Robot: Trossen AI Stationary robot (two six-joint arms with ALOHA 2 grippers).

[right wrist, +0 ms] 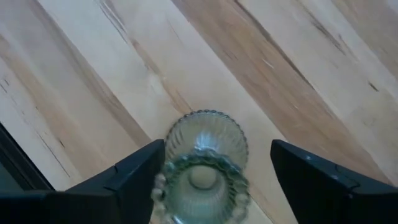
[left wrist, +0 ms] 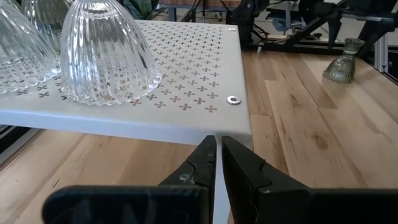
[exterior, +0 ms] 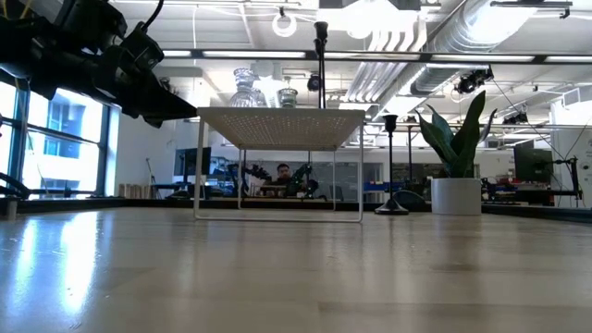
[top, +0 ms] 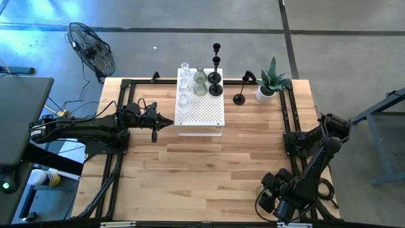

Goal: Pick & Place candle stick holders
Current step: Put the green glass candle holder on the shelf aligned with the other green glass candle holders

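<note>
A greenish glass candle stick holder (right wrist: 202, 165) stands upright on the table near its front right; it shows as well in the left wrist view (left wrist: 342, 62). My right gripper (right wrist: 217, 149) points down over it, open, one finger on either side. Clear glass holders (top: 184, 85), two more greenish ones (top: 200, 85) and black stemmed ones (top: 216, 79) stand on the white perforated box (top: 199, 114). One short black holder (top: 239, 98) stands on the table beside the box. My left gripper (left wrist: 217, 149) is shut, level, at the box's left edge. My left gripper's shut fingertips (left wrist: 208, 152) stand right at the box's left edge (left wrist: 186, 130), coming level from the table's left. Whether they touch it, I cannot tell.
A green spiky plant in a white pot (top: 272, 85) stands at the far right of the table. Black frame rails (top: 288, 114) run along both sides. A fan (top: 92, 50) stands on the floor beyond the far left corner. Bare wood (top: 209, 171) lies in front of the box.
</note>
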